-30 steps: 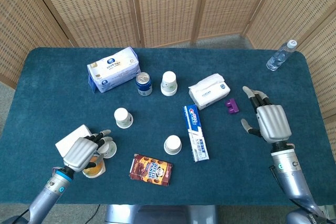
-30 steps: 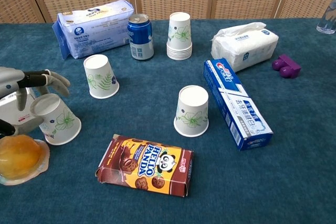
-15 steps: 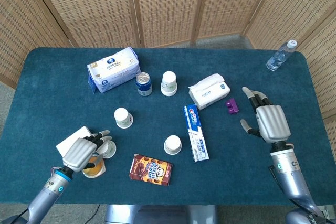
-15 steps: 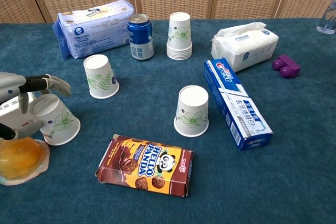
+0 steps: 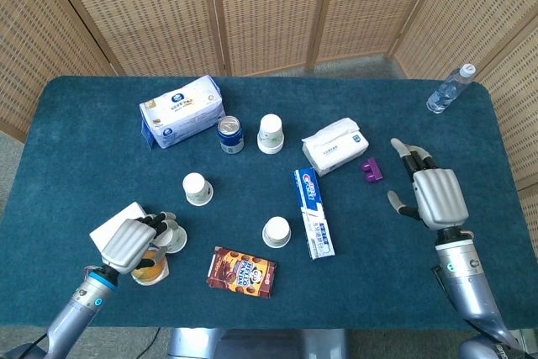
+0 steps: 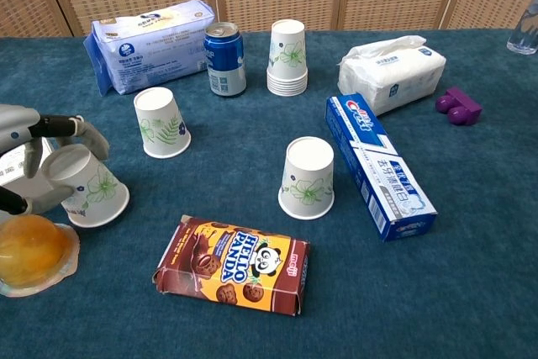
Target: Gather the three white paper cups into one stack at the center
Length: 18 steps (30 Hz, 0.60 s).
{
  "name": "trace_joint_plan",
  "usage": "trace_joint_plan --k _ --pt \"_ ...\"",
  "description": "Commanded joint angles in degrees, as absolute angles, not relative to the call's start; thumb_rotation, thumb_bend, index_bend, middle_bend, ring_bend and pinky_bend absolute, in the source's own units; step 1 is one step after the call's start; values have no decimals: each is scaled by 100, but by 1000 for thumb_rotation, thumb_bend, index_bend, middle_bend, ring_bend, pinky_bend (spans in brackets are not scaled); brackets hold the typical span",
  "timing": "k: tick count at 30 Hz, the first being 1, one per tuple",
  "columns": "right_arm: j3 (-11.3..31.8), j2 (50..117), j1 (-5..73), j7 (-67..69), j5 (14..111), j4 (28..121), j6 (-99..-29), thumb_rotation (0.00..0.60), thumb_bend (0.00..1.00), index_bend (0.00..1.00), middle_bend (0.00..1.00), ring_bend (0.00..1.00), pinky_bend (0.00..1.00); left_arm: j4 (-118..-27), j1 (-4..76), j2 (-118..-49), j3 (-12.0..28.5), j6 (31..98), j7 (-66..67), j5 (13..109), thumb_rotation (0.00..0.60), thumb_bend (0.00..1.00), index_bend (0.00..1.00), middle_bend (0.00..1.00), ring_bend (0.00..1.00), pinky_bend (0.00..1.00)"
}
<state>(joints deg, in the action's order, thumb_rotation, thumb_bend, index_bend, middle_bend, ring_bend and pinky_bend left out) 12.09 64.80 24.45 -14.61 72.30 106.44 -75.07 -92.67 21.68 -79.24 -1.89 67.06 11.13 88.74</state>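
Note:
Three white paper cups with a leaf print are spread over the blue table. One cup stands upside down left of the middle, also visible from the head camera. A second stands upside down near the middle. The third cup is tilted at the front left, and my left hand wraps it, fingers over its base and thumb below. From the head camera that hand covers only part of the cup. My right hand hovers open at the right, holding nothing.
A stack of cups stands beside a blue can at the back. Also here are a tissue pack, a napkin pack, a toothpaste box, a biscuit box, a purple block, an orange jelly cup and a bottle.
My left hand's fingers have curled tighter around the front-left cup, and the cup has tipped a little more. The right hand has barely moved.

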Motion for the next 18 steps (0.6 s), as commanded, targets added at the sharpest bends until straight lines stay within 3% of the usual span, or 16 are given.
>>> trace_joint_plan --k 1,18 --pt "1216 6483 2445 -1457 7216 10635 -7495 600 369 27 200 174 586 -9386 2198 -7839 -151 6742 1045 8907 600 466 332 279 374 554" --pt "1265 6441 2447 -1724 7201 10496 -7546 600 369 28 200 174 577 -10257 2708 -7330 279 6567 724 9034 600 465 329 276 374 551"
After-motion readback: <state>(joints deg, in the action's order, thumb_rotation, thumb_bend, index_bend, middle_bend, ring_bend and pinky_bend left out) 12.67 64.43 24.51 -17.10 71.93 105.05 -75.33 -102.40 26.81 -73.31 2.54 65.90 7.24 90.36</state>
